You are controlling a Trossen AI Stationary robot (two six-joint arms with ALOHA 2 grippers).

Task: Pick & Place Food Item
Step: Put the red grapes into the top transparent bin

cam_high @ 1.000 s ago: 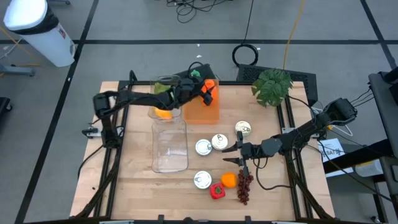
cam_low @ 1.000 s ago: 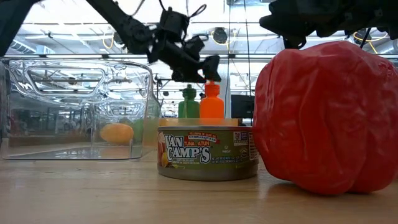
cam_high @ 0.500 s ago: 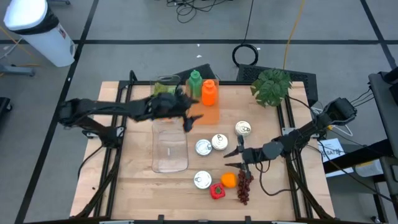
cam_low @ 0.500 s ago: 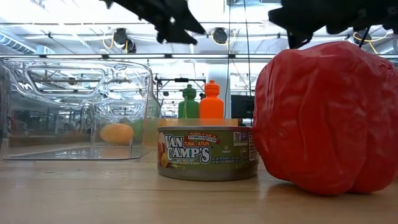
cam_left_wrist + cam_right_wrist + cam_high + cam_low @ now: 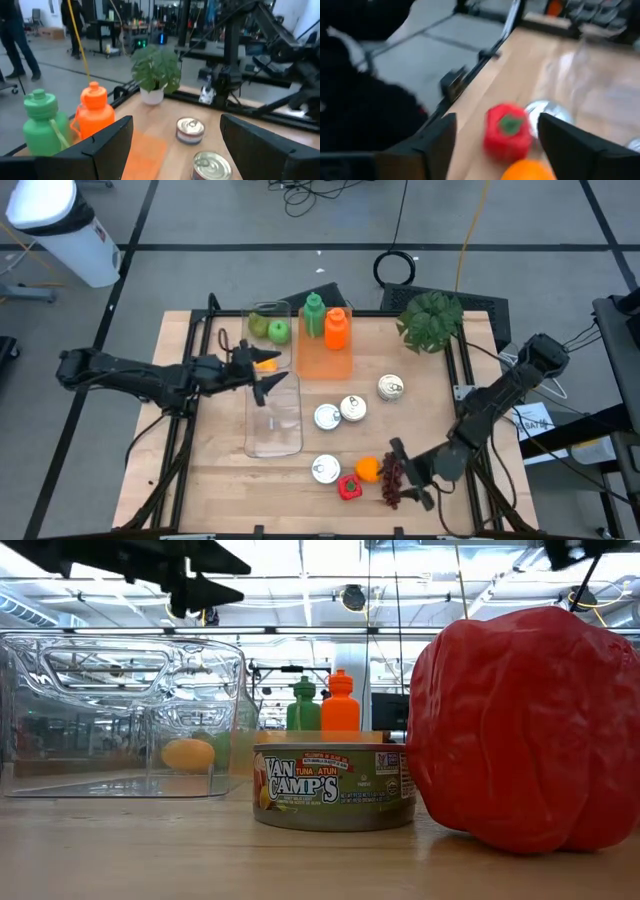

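Your right hand (image 5: 408, 476) hangs released over the grapes (image 5: 391, 480) — close carelessly and you crush them or knock the orange (image 5: 368, 469); left hand (image 5: 262, 377) released, empty.

Red pepper (image 5: 520, 730) cut off at the low view's right edge. Right wrist picture blurred; orange (image 5: 527, 171) cropped at the frame edge. Grapes (image 5: 392, 480) partly hidden beneath right pincer (image 5: 407, 476).

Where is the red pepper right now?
In the high view, the red pepper sits near the table's front edge, beside the orange and below a tuna can.
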